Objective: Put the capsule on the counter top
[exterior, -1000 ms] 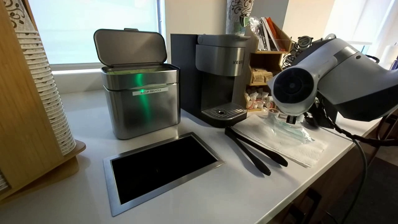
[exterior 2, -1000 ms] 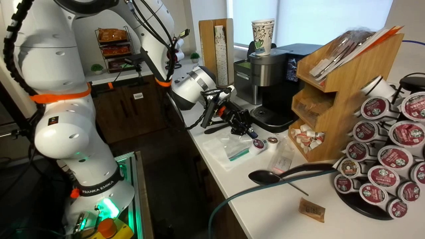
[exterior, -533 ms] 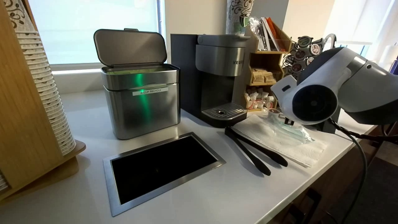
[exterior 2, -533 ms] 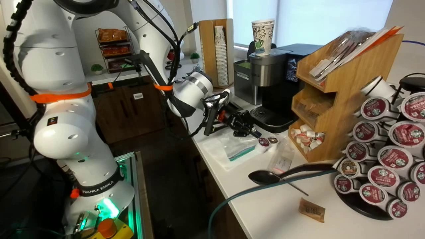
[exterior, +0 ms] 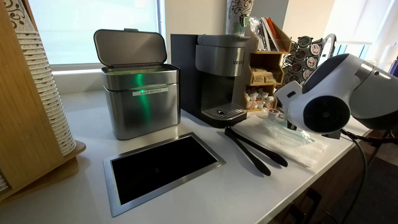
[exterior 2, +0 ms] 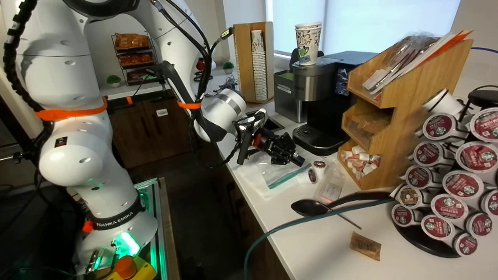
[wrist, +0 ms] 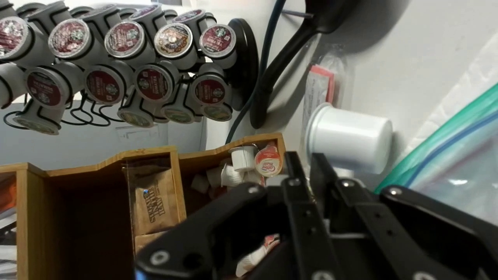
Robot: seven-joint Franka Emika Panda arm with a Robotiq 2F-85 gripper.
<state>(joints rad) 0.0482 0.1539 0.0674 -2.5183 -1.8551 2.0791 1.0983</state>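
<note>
wrist view: gripper [wrist: 307, 160] has its two black fingers [wrist: 294, 168] almost pressed together, only a thin slit between them. white capsule [wrist: 350, 138] lies on its side on the counter top [wrist: 379, 66], outside the fingers: just past the tips and to the right in this view. rim end faces left, base end right. the fingertip nearest it overlaps the lower rim from this angle; can't tell if they touch. base is just beside the edge of the paper towel [wrist: 469, 93], with the zip bag [wrist: 463, 163] near it on the right. clear packet [wrist: 319, 85] with a red-and-white label sits just beside the rim end. in an exterior view the same capsule shows a dark red lid turned to the right, and a brown-lidded capsule [exterior 2: 319, 166] stands lid-up just beside it; contact between the two unclear. gripper is tilted there, tips pointing down and right over the zip bag, white capsule just below and right of the tips. in an exterior view the arm [exterior: 326, 90] mostly hides the gripper, so no read on the fingers from that side; tongs [exterior: 264, 150] lie spread near the coffee maker [exterior: 221, 59].
</note>
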